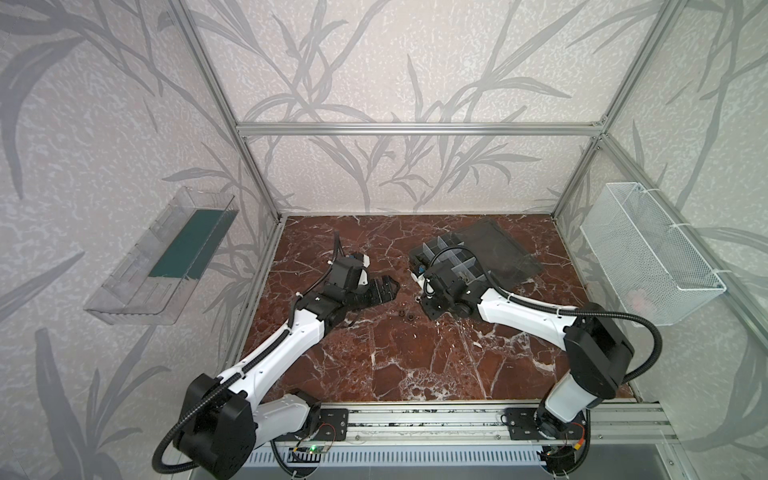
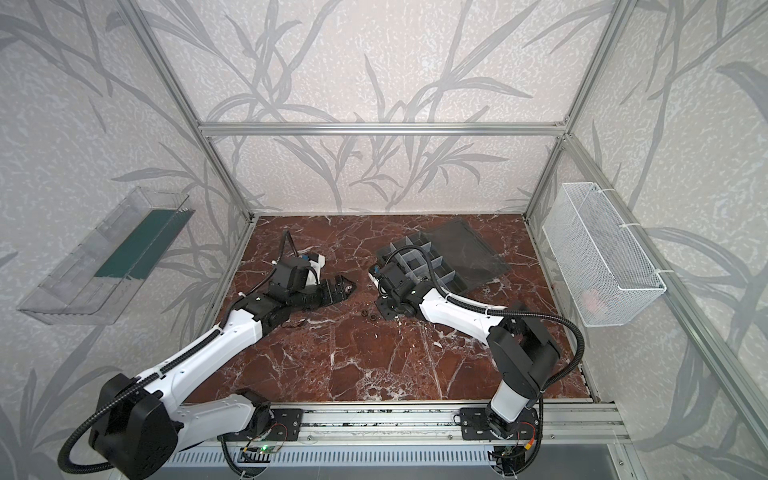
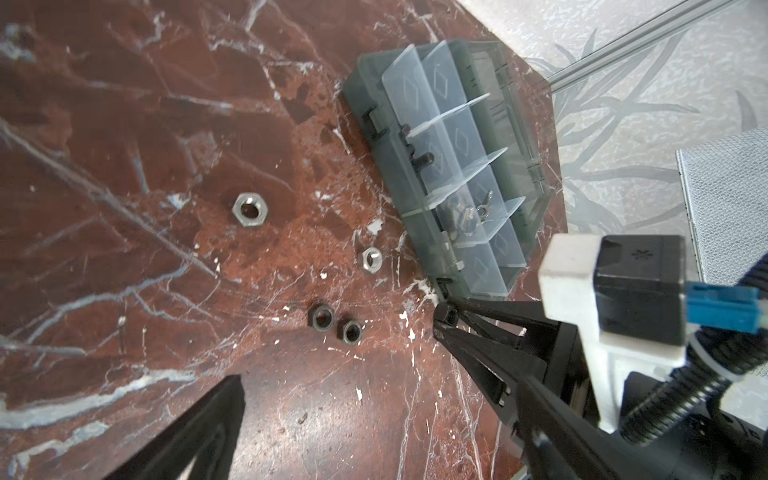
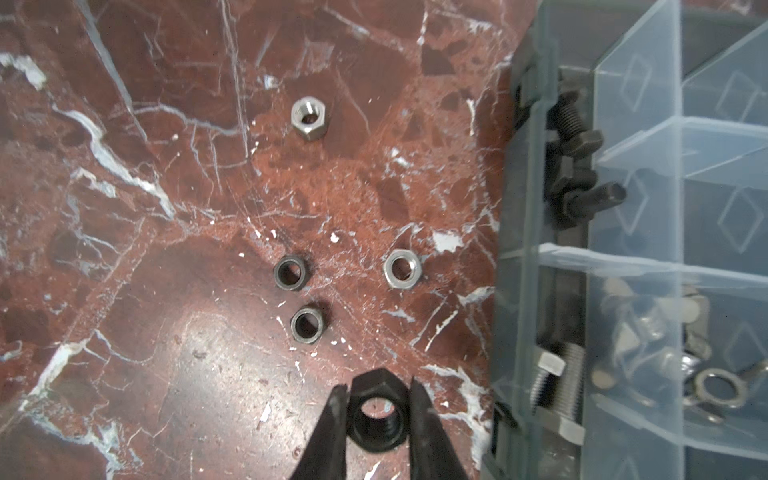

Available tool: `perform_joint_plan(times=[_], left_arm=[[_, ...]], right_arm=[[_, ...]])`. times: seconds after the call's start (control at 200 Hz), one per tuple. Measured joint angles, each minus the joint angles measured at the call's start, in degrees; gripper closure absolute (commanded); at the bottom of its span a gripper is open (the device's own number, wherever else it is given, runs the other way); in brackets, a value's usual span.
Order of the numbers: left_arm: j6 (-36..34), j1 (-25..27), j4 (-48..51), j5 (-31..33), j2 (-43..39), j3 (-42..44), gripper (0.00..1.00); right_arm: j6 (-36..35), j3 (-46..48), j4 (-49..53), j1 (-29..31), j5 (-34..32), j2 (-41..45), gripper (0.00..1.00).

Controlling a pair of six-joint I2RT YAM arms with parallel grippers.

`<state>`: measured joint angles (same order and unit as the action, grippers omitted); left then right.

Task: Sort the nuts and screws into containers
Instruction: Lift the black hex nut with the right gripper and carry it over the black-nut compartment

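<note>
In the right wrist view my right gripper (image 4: 378, 390) is shut on a black hex nut (image 4: 376, 432), just above the marble and beside the organizer box (image 4: 528, 249). Two silver nuts (image 4: 309, 118) (image 4: 402, 268) and two dark nuts (image 4: 291, 272) (image 4: 307, 324) lie loose on the marble. Inside the containers I see dark screws (image 4: 573, 137), silver screws (image 4: 557, 386) and a heap of silver nuts (image 4: 665, 332). My left gripper (image 1: 388, 289) hovers open and empty left of the loose nuts; both fingers show in the left wrist view.
The box's lid (image 1: 503, 249) lies open flat behind the compartments. A white wire basket (image 1: 648, 253) hangs on the right wall and a clear tray with a green base (image 1: 166, 257) on the left wall. Aluminium frame posts edge the marble floor.
</note>
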<state>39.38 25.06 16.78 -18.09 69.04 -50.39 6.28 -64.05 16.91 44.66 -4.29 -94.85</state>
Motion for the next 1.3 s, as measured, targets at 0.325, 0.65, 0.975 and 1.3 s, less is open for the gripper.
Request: perform_joint_plan(times=[0.325, 0.65, 0.975, 1.3], left_arm=[[-5.03, 0.76, -1.05, 1.53, 9.68, -12.68, 0.00], [-7.37, 1.84, -5.11, -3.15, 21.35, -15.17, 0.01], [-8.15, 1.90, -7.87, -3.67, 20.06, -13.90, 0.01], [-7.87, 1.97, -8.66, -4.09, 20.09, -13.86, 0.01]], right_arm=[[0.63, -6.64, -0.72, -9.53, -0.20, -0.66, 0.87], [1.66, -13.49, -1.68, -18.10, 0.33, -10.40, 0.87], [1.55, -14.75, -1.84, -19.45, 0.37, -16.37, 0.84], [1.40, -14.84, -2.73, -19.89, 0.87, -17.75, 0.79]])
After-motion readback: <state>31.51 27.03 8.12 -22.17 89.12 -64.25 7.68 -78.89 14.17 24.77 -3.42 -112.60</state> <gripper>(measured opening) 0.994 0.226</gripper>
